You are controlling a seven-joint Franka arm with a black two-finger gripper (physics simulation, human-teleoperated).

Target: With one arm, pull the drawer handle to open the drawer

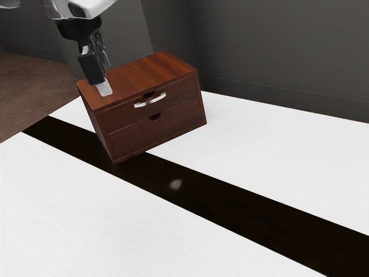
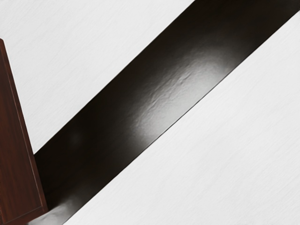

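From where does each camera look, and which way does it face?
Exterior view: beside the arm, high, looking down at the cabinet on the table; the gripper shows at its top corner.
Wrist view: at the arm's end, looking down past the cabinet's side at the black stripe.
Both show the cabinet, black stripe and white table.

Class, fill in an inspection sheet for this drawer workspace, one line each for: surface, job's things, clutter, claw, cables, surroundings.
Surface: white table crossed by a glossy black stripe.
Job's things: wooden cabinet standing partly on the stripe; upper drawer and lower drawer both look shut; silver handle on the upper drawer, untouched.
Clutter: nothing seen.
Claw: claw over the cabinet's top corner at the exterior view's left, apart from the handle; contact with the top cannot be told.
Cables: nothing seen.
Surroundings: dark grey wall, brown floor.
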